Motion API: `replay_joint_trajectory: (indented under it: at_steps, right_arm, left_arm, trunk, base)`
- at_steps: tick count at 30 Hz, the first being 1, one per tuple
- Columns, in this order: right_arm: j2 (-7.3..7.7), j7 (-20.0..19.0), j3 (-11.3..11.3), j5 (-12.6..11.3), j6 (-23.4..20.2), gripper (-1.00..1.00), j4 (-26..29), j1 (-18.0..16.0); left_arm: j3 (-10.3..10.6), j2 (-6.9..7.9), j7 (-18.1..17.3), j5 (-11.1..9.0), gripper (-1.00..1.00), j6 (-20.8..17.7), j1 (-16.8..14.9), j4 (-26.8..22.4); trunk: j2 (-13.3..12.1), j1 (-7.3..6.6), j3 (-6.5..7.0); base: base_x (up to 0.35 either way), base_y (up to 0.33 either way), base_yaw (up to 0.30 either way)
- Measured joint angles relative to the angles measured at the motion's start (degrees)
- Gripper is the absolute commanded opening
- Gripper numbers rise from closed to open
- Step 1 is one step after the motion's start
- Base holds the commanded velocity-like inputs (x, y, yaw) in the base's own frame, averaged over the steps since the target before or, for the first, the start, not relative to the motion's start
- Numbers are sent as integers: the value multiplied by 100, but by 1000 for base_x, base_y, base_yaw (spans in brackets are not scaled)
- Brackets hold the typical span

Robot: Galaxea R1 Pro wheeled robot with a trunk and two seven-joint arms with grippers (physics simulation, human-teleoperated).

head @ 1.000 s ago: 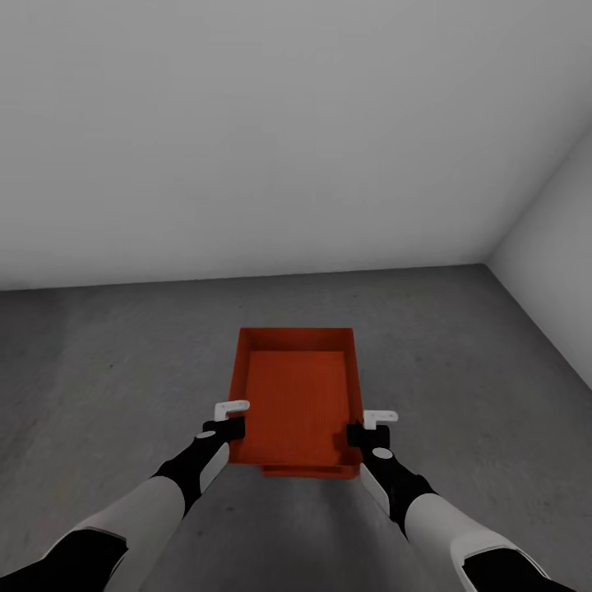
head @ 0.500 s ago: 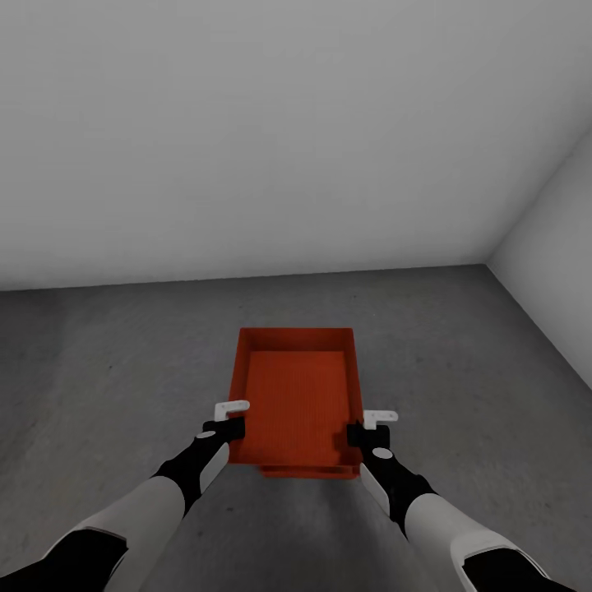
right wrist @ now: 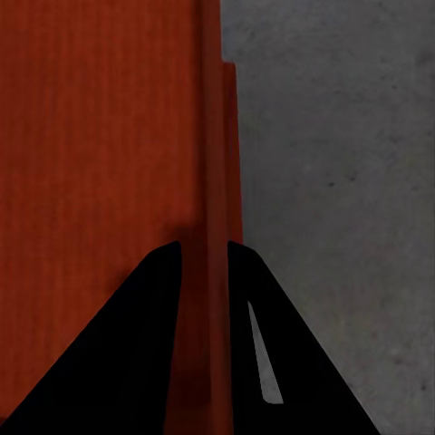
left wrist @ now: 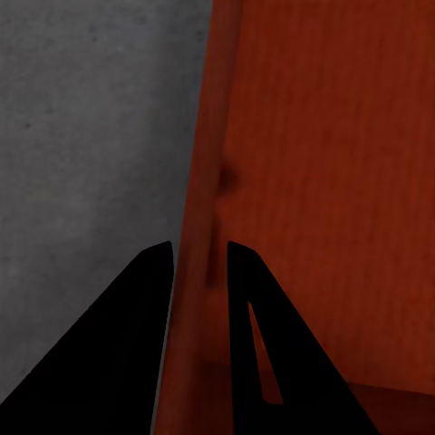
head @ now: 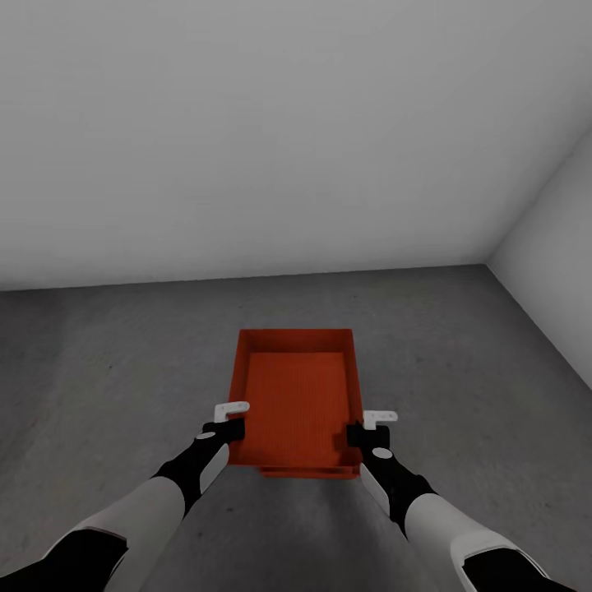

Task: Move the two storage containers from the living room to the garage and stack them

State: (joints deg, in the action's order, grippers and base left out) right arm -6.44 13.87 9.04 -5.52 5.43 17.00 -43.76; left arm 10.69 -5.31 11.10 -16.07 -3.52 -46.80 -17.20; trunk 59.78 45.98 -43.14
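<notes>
One red-orange storage container (head: 298,395) is held level just above the garage floor (head: 107,370), open side up. My left gripper (head: 233,427) is shut on its left wall near the front corner, and my right gripper (head: 358,433) is shut on its right wall. Under it, a strip of the second storage container (head: 308,472) peeks out at the near edge. In the left wrist view my gripper (left wrist: 199,258) straddles the container's wall (left wrist: 326,163). In the right wrist view my gripper (right wrist: 205,254) clamps the wall (right wrist: 100,136), with the lower container's rim (right wrist: 233,154) just outside it.
Dark grey concrete floor (right wrist: 335,163) spreads on all sides of the containers. A white wall (head: 247,148) stands behind them and a second white wall (head: 551,271) meets it at the right corner.
</notes>
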Motion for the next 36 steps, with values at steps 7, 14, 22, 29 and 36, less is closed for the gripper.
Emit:
replay_joint_trajectory:
  at_steps: [7, 14, 22, 29, 36]
  right_arm:
    - [-2, -2, -10, 4, 12, -100, 1, 0]
    - [-8, 3, -26, 0, 63, -100, -3, -1]
    - [-3, -5, -30, 0, 67, -100, -3, 0]
    - [-3, -5, -32, 1, 67, -100, -3, 0]
    - [-3, -6, -33, 1, 72, -100, -3, 0]
  left_arm:
    - [7, 3, 0, -1, -100, 0, -1, -11]
    - [23, 10, 0, 8, -100, 2, 2, -53]
    - [13, 5, -1, 22, -100, 2, 1, -55]
    - [13, 4, 1, 25, -100, 2, 0, -54]
    - [13, 5, 2, 27, -100, 2, 2, -60]
  trunk:
    - [0, 0, 0]
    - [0, 0, 0]
    - [0, 0, 0]
    - [0, 0, 0]
    - [0, 0, 0]
  base:
    - [0, 0, 0]
    - [0, -31, 0]
    - [0, -124, 0]
    - [0, -8, 0]
    - [0, 0, 0]
